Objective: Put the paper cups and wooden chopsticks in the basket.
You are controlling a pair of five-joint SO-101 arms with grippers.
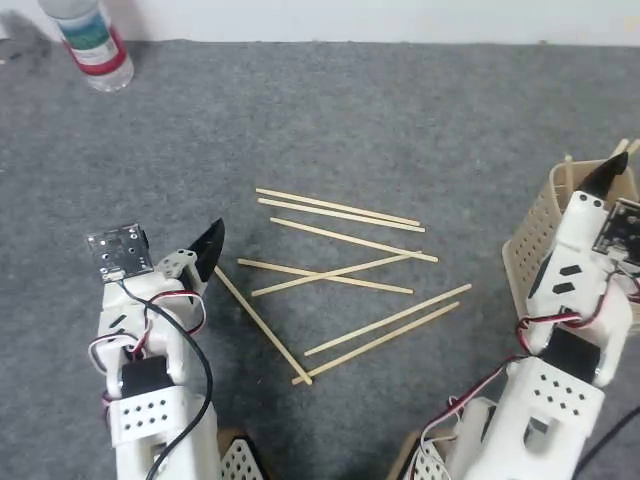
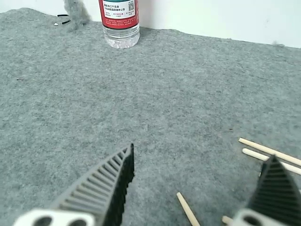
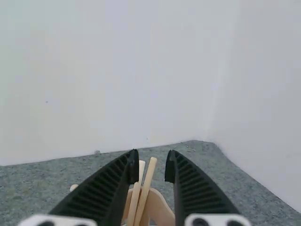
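High view: grey felt tabletop (image 1: 400, 110); several slender, pale wooden chopsticks (image 1: 345, 272) lie loose just beside the left claw (image 1: 205, 255), yet to be collected; the beige perforated basket (image 1: 530, 250) sits beneath the right claw (image 1: 608, 178). Left wrist view: ribbed black jaws spread wide, empty, stick ends just beyond them. Right wrist view: white wall; jaws narrowly parted, released, either side of two upright sticks (image 3: 143, 188), seemingly already delivered

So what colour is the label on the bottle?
Mostly red, on the clear plastic water bottle; the left wrist view shows it best.
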